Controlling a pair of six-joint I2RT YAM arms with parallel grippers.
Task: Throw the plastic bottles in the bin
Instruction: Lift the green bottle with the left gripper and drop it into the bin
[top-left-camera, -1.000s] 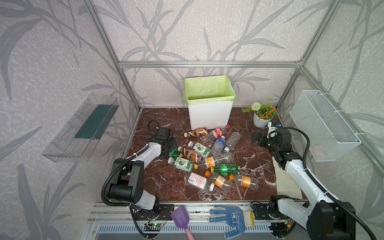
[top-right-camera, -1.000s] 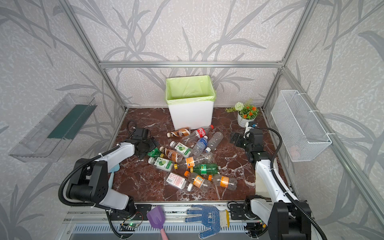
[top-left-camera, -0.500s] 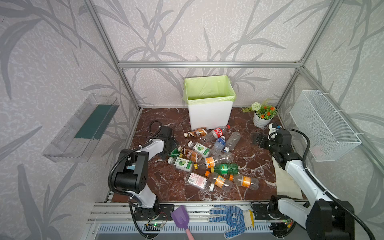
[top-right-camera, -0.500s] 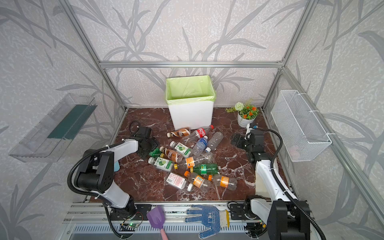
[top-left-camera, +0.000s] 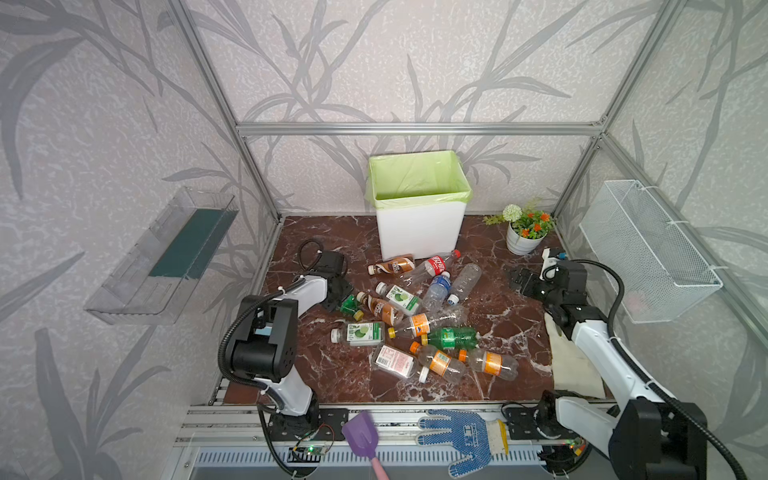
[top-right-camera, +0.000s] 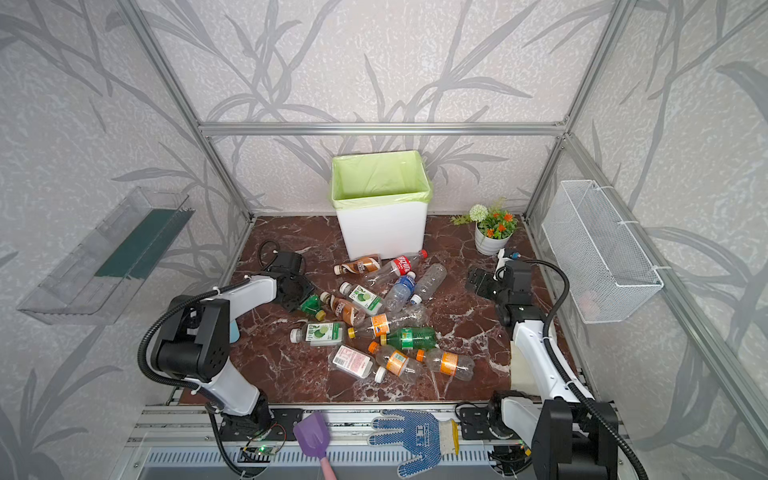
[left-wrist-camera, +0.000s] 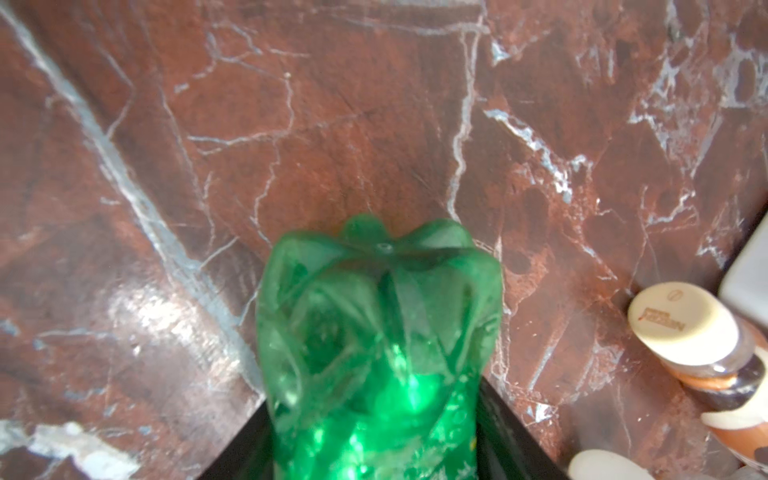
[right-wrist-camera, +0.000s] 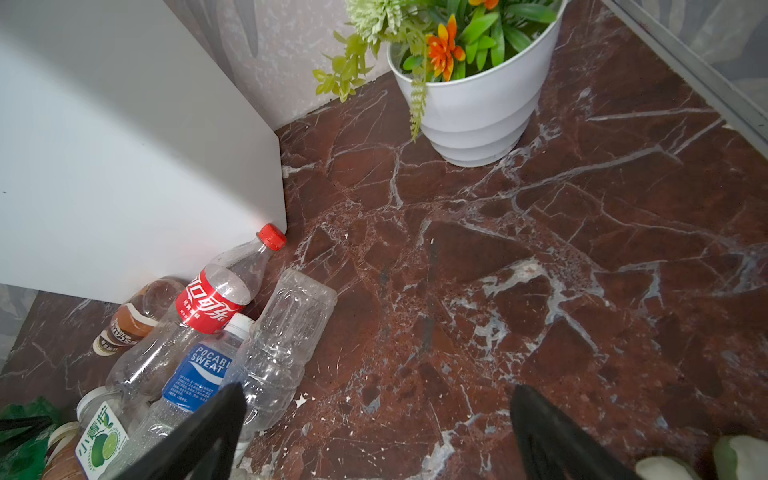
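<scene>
Left gripper (top-left-camera: 341, 300): a second ago it is spread wide at the pile's left edge; now it has drawn in on the green bottle (left-wrist-camera: 378, 332), black fingers tight against its sides.
Green bottle: it lies low on the floor (left-wrist-camera: 332, 124), not yet lifted, at the left edge of the pile, well short of the bin (top-left-camera: 419, 232). Its ribbed base pokes out ahead of the jaws.
Right gripper (right-wrist-camera: 378, 395): still spread wide and pinching nothing, low over bare floor just beside a clear bottle (right-wrist-camera: 286, 332) on the pile's right.
Bottles (top-left-camera: 415, 324): the rest lie heaped mid-floor in front of the bin, the nearest up against its front wall.
Bin: it stands at the back wall; I see no bottle inside.
Meaning: the grasp looks just made, so I'd expect the lift and carry to the bin next. Thin plastic may buckle or slip.
</scene>
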